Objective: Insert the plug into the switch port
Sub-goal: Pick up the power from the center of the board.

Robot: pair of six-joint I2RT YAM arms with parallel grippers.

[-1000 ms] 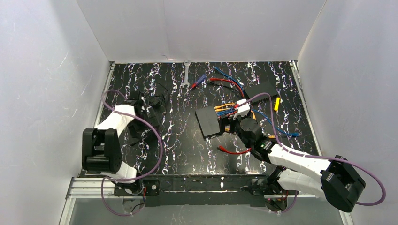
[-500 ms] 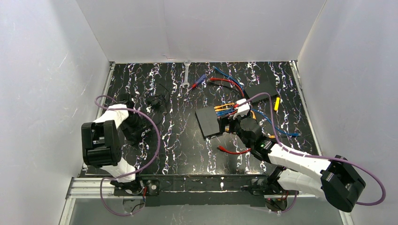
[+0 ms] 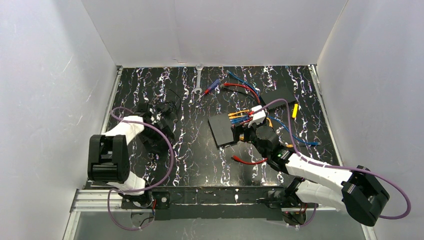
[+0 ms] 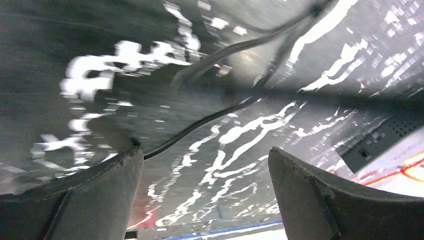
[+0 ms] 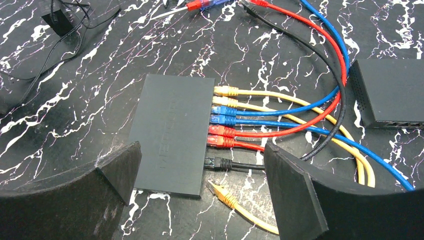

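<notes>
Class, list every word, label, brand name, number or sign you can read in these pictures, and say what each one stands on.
No text can be read with certainty.
Switch: faint raised lettering runs along its top, too faint to read.
Second black box: no label shows.
Wrench: too small to show any marking.
Left wrist view: blurred, no text visible.
</notes>
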